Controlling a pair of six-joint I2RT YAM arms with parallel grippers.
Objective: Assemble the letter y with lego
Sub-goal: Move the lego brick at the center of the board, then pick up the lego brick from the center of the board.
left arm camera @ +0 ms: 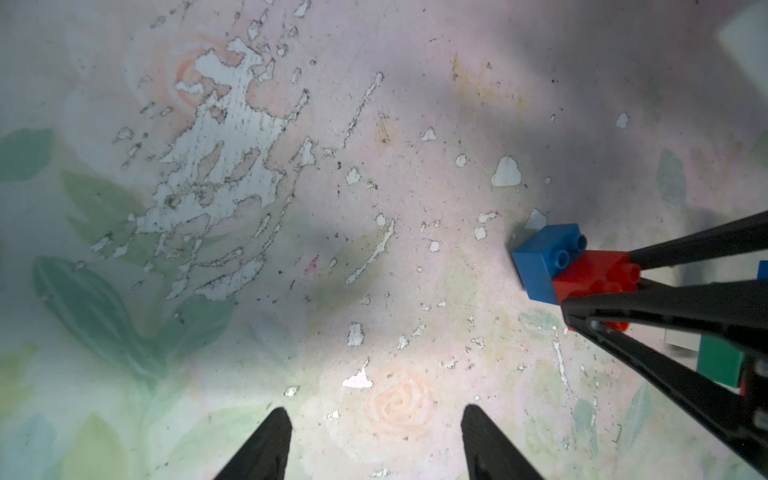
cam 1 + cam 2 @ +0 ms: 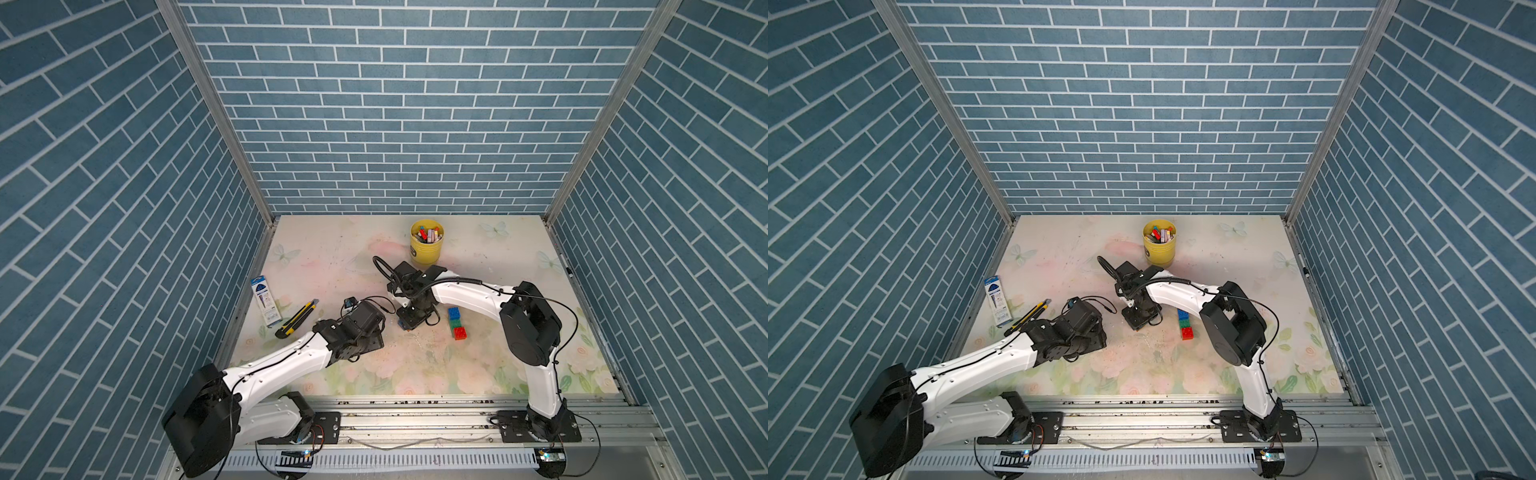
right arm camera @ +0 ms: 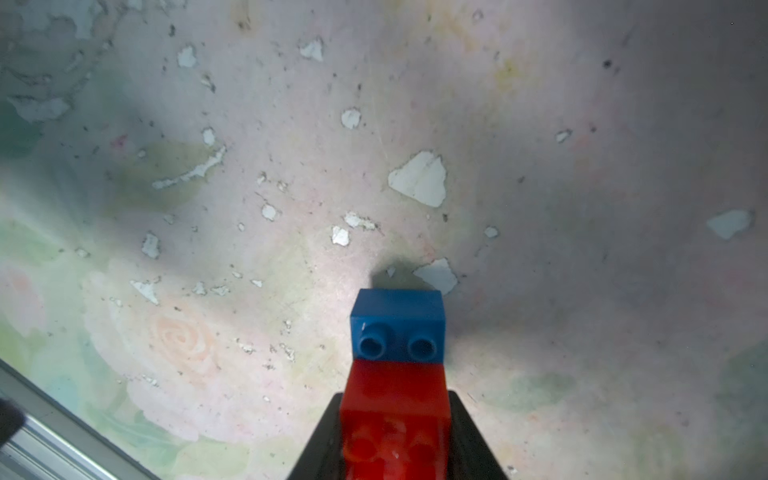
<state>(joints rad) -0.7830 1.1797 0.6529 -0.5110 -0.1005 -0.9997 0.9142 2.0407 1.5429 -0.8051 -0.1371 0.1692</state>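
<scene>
Clamp: right end effector [image 3: 395, 419] pinches red square brick [image 3: 395, 386] stacked on blue square brick [image 3: 397, 316]; left end effector [image 1: 374, 440] gapes empty; next, probably, let go and reach for blue-green-red brick strip [image 2: 456, 323] at three o'clock.

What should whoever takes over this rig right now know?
Right tool: shut on the red brick, which overlaps a blue brick that appears to rest on the mat.
Left tool: open, empty, over bare mat.
Other lego: blue, green and red bricks in a touching row on the mat near the right tool.
Done: two part-builds.
Left: join them into the letter y. White brick not clearly visible.
</scene>
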